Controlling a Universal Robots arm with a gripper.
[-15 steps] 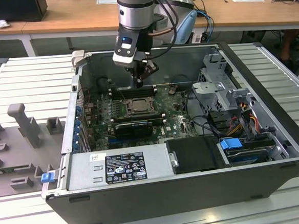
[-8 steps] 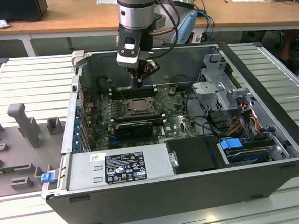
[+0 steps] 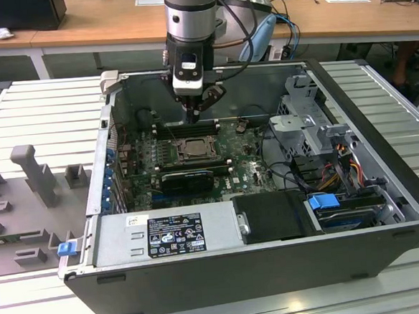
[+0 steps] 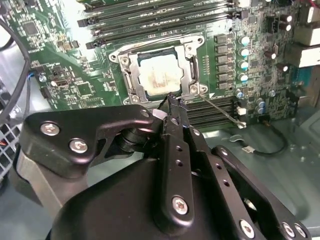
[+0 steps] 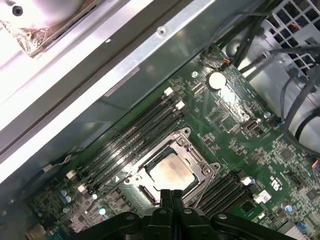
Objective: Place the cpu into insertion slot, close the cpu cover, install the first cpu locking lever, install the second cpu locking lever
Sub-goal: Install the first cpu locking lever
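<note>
End effector [image 3: 194,118], fingers pressed together and empty, hovers mid-frame beside the insertion slot [image 3: 172,158]. The cpu [image 5: 171,171] sits under the cpu cover [image 5: 202,173].

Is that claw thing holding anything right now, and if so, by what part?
Nothing, it seems. The gripper is shut with nothing in it, and its tip is close to the edge of the cpu cover, which lies over the cpu.

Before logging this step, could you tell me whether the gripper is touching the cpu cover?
Cannot tell. In both wrist views the tips of the gripper overlap the near edge of the cpu cover, hiding any gap or contact.
</note>
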